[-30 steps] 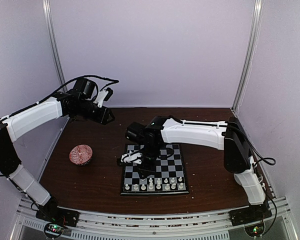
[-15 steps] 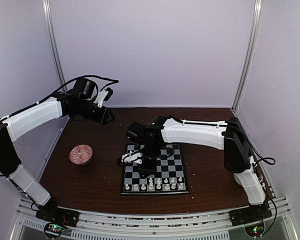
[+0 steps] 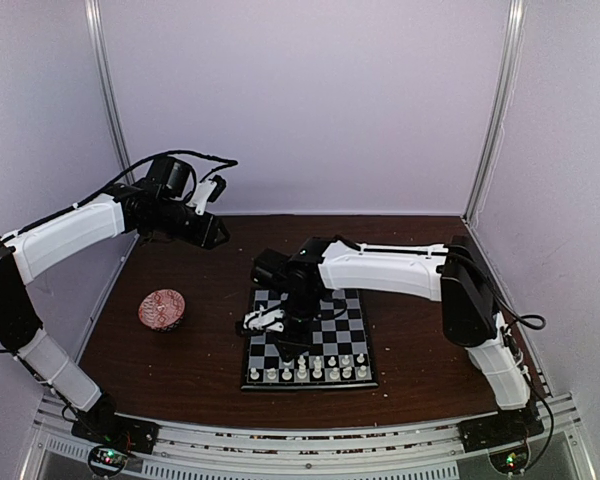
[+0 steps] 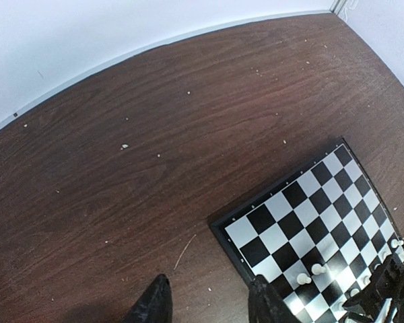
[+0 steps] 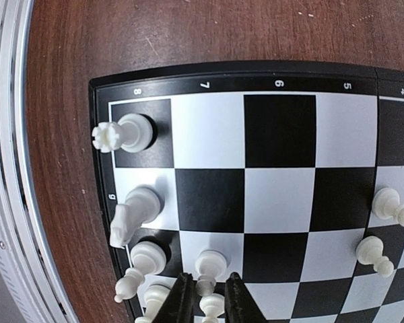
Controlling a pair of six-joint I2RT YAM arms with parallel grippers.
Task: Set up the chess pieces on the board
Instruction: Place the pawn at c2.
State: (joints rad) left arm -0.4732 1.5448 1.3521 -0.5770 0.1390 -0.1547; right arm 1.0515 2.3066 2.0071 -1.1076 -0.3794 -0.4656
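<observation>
Since the frame one second ago, the right arm [image 3: 380, 268] has shifted slightly left and its gripper has moved a little lower; the left arm [image 3: 70, 235] has held its pose. White pieces [image 3: 305, 372] stand along the near edge of the board [image 3: 348, 330], most of them in the last row and a few in the row ahead of it. In the right wrist view, a rook [image 5: 124, 132] occupies the black corner square marked 8, a knight [image 5: 133, 212] stands on the white square next to it, and more pieces fill the squares beyond. Two pawns [image 5: 388, 205] stand apart from these, several squares further in. The right gripper [image 5: 207, 299] hangs low over this edge with its fingers [image 5: 183, 296] held narrowly apart and one pawn [image 5: 210, 264] between them; whether the pads press on it cannot be told. The board lies flat on the table [image 3: 180, 370], near the centre. The left gripper [image 4: 209, 306] is raised over the far left of the table, its fingers spread with nothing between them. A bowl [image 3: 162, 308] sits left of the board, well apart from it. Pale crumbs [image 4: 124, 146] are scattered over the wood.
</observation>
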